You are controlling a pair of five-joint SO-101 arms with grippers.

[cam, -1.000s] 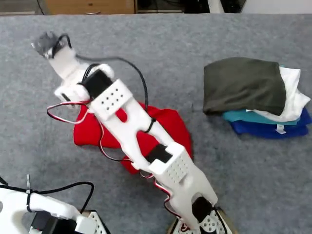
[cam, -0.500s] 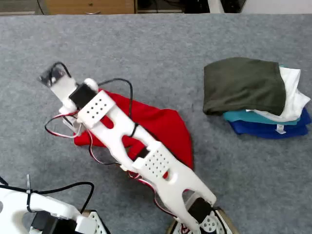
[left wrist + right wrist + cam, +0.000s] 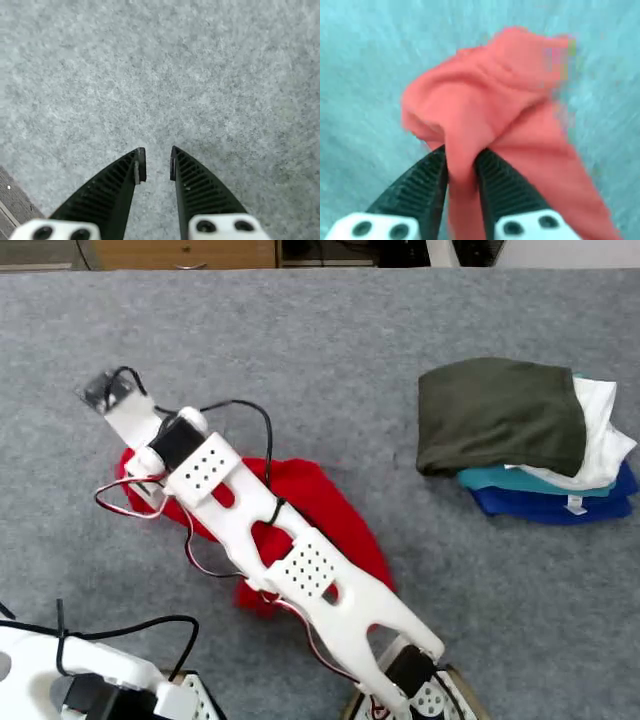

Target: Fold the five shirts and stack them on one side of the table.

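Right arm point(image 3: 300, 560) has dropped lower and stretched flatter over the last second, its wrist swinging back toward the near-left; red shirt point(image 3: 325, 510) has gone with it, its left end now drawn out past where it lay and the cloth pulled into a narrower slanted band.

Right gripper point(image 3: 461, 150) pinches a raised fold of the red shirt point(image 3: 485, 90) between both fingers; cloth bulges up above the tips and trails off to one side over the grey table point(image 3: 360, 60).

From the high view the shirt lies left of centre on the table point(image 3: 350, 340), crumpled, partly hidden under the white arm; red and black wires loop beside the wrist.

Left gripper point(image 3: 155, 162) hangs over bare grey surface, fingers a narrow gap apart, nothing between them; left arm point(image 3: 90, 680) sits at the near-left corner in the high view.

Stack point(image 3: 540, 440) of four folded shirts sits at the right side, well apart from the red one; olive shirt point(image 3: 500, 415) on top, white shirt point(image 3: 605, 435) under it, then teal shirt point(image 3: 500, 478), blue shirt point(image 3: 560, 503) at the bottom; edges uneven, lower layers sticking out toward the right and near side.
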